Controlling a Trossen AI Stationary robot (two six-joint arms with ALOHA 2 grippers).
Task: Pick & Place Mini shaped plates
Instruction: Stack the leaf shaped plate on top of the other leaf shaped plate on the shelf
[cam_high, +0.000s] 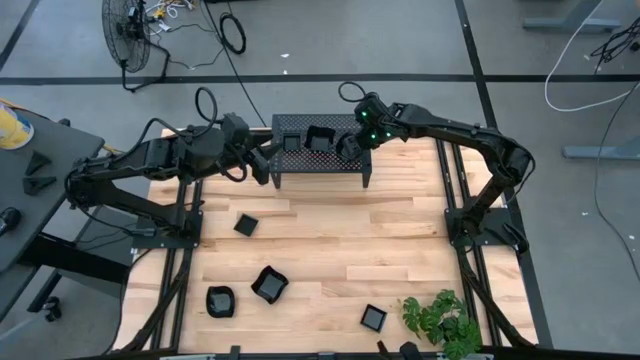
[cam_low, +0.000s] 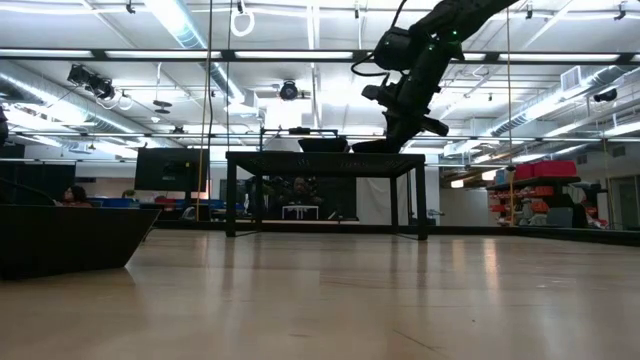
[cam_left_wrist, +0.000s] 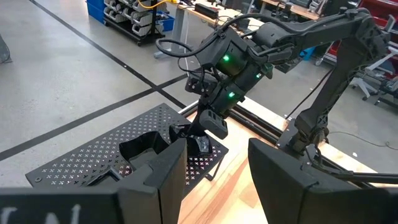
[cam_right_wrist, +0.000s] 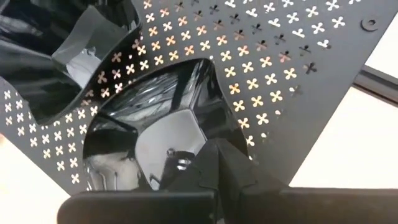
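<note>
A black perforated stand stands at the table's far middle. On its top are two mini shaped plates and a third one at its right end, on which my right gripper is shut. My left gripper hovers open at the stand's left end, holding nothing. Several more glossy black plates rest on their bottoms on the wooden table. My right gripper pinches the plate's raised rim between its two fingers, on the side toward the stand's right end. The fingers come slanting down from the right. The plate lies low over the perforated top; whether it rests there or is just clear, I cannot tell.
A green plant sits at the table's near right corner. One plate looms close at the left in the low view. Bare wood lies between the stand and the loose plates, and black rails run along the table's sides.
</note>
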